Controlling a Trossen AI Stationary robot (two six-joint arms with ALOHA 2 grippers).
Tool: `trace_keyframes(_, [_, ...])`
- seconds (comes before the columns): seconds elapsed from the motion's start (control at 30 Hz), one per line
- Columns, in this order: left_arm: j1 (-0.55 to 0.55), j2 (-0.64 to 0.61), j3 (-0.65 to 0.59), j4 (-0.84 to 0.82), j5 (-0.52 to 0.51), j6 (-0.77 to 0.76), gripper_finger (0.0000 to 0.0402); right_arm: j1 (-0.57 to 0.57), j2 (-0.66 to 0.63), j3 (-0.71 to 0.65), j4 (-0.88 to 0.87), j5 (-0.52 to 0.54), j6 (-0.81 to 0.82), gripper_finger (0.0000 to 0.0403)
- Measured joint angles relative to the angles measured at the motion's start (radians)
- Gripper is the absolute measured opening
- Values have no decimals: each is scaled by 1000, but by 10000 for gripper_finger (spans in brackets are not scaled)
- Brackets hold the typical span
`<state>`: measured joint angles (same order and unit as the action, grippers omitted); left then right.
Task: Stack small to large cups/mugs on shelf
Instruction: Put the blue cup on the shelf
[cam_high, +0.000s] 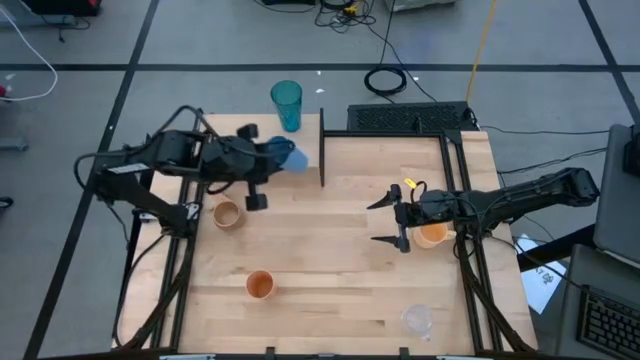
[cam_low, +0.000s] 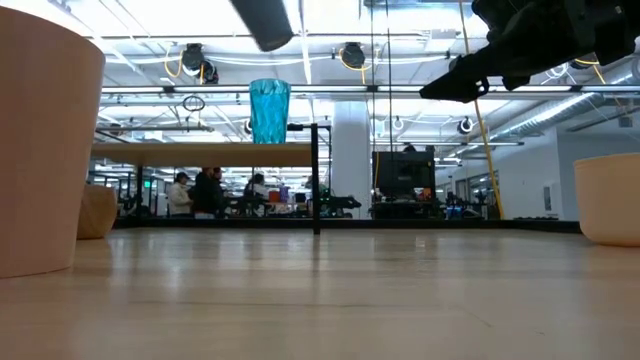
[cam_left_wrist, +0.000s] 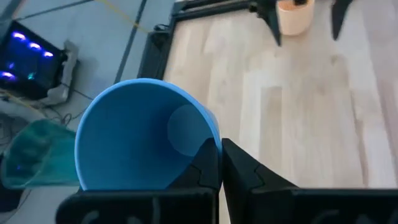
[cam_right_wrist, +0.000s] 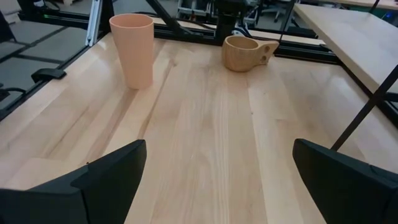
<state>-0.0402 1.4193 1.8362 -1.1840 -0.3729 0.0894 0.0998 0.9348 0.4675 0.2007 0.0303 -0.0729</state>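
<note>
The left gripper (cam_left_wrist: 219, 165) pinches the rim of the smooth blue cup (cam_left_wrist: 140, 134), tilted near the teal tumbler (cam_high: 286, 104); the right gripper (cam_high: 388, 221) gapes wide at three o'clock.

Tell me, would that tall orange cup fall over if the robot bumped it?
Probably, yes. The tall orange cup stands upright, much taller than it is wide and narrower at the bottom, so a bump near its rim would likely tip it. Lying down, it might roll in a curve. It looks like thin, light plastic, so it may slide easily too.
</note>
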Motion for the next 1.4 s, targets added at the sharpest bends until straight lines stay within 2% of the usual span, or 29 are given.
trace_keyframes(0.37, [120,-73,0,-87,-6,-20,3,0,0,0,-3,0,0,396])
trace_keyframes(0.57, [241,-86,0,-142,-6,-3,4,0,0,0,5,0,4,396])
trace_keyframes(0.9, [452,-85,0,-145,-3,53,3,0,0,0,4,0,4,396])
trace_keyframes(1.2, [609,-76,0,-141,89,46,3,0,0,0,5,0,4,396])
trace_keyframes(1.4, [690,-27,0,-133,142,51,4,0,0,0,12,0,4,396])
